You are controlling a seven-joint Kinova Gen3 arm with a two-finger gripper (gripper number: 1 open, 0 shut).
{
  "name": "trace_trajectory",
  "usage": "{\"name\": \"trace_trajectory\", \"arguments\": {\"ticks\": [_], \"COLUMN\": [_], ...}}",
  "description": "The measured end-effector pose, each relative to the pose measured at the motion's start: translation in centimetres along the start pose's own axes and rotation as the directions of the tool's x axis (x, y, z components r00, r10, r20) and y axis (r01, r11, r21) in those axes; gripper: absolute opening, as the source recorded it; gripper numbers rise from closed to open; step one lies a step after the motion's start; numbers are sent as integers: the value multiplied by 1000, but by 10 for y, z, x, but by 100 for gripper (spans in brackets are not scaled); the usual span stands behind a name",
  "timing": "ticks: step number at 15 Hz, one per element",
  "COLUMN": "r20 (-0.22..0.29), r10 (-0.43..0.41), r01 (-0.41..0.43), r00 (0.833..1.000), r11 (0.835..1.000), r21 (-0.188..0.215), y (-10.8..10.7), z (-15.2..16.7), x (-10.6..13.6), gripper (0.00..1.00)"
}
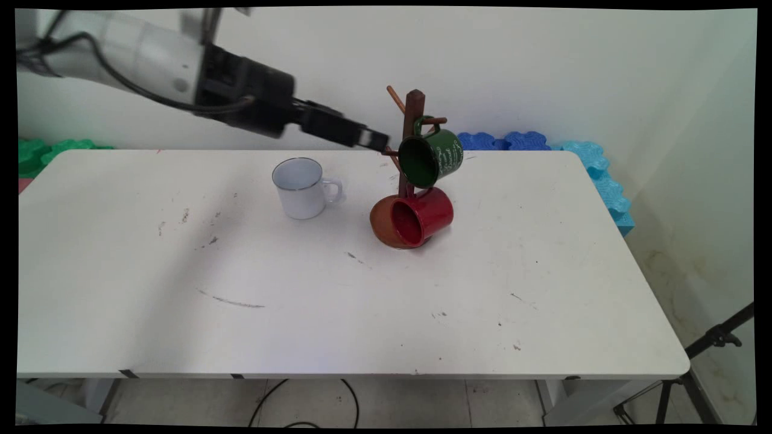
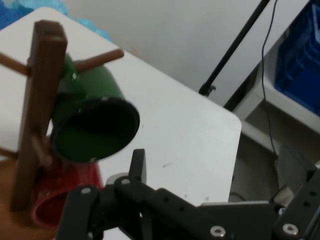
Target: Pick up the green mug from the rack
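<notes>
the white table (image 1: pixel 338 313) lies mostly bare, with wide open room along its near and left sides. toward the back stands a brown mug tree (image 1: pixel 412 144) with a green mug (image 1: pixel 431 158) hung on a peg and a red mug (image 1: pixel 420 218) below it at the base. a white mug (image 1: pixel 301 188) stands upright to the left, well apart. the gripper (image 1: pixel 375 140) hangs just left of the green mug's rim; its jaws are wide apart. the tree's base is partly hidden behind the red mug.
</notes>
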Motion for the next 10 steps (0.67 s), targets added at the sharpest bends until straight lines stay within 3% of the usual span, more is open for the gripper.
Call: {"name": "trace_trajectory", "arguments": {"ticks": [6,10], "r20": [-33,-51], "r10": [-56,-83], "r01": [57,87], "r00": [998,995], "r11": [998,994], "r21": [25,67], "y": [3,2], "z": [52,77], "x": [-8,-22], "gripper": [100,100]}}
